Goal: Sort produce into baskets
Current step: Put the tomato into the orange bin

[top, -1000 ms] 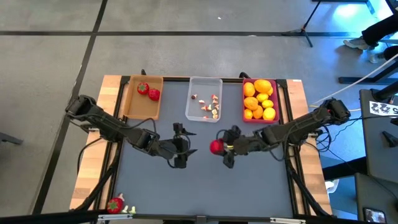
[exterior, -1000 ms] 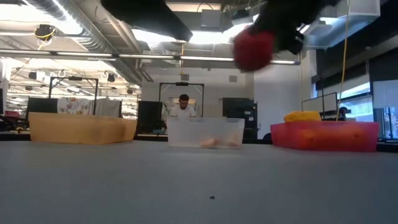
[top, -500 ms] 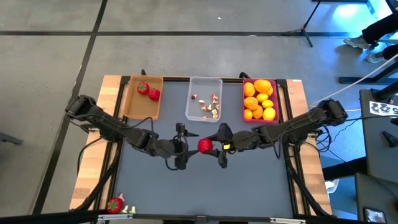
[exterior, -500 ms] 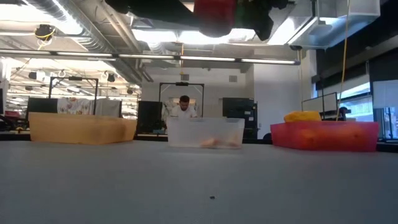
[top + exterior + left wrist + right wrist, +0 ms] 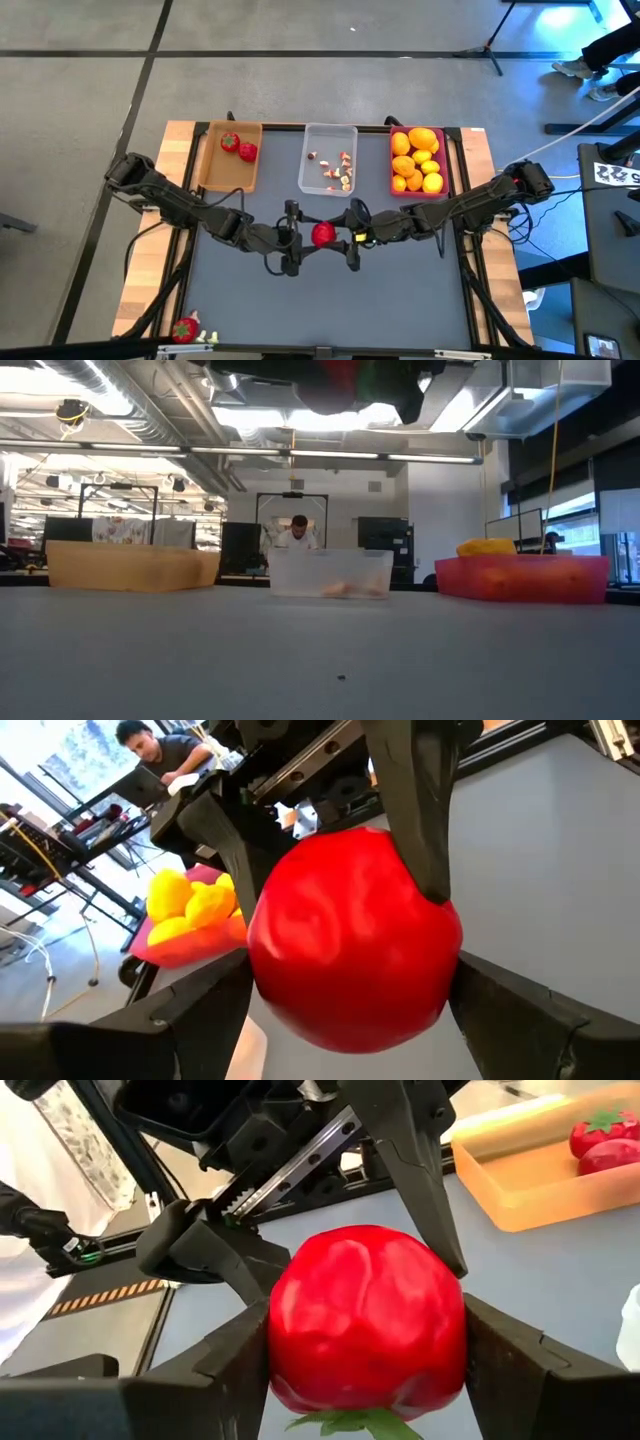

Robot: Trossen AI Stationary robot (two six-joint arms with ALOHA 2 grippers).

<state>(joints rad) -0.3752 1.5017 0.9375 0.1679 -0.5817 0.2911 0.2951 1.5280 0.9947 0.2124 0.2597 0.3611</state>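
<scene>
Tomato between both grippers

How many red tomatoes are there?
4: two red tomatoes with green tops lie in the tan-brown tray, one is held up between both tools, one sits at the table's near edge. None looks hidden.

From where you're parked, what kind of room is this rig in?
Likely a robotics lab or open workshop: exposed ceiling ducts, a person seated at a workstation with monitors behind the table, and a bare concrete floor around it.
</scene>
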